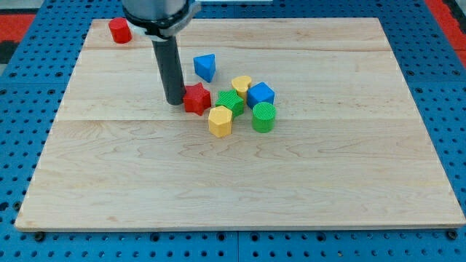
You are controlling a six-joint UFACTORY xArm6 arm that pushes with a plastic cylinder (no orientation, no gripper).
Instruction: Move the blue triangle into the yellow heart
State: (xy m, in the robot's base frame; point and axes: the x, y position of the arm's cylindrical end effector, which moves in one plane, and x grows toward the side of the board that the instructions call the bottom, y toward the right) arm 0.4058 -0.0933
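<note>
Where the wooden board (240,189) lies on a blue pegboard (29,109), my tip (175,101) touches the red star (196,98) at its 9 o'clock; no claw exists. The blue triangle (205,67) sits apart, at 10 o'clock from the yellow heart (241,86).

Readable text: none could be made out anywhere in the camera view.
Labels, brands: none showed on the bench (240,189).
Numbers, signs: none showed on the coloured blocks.
</note>
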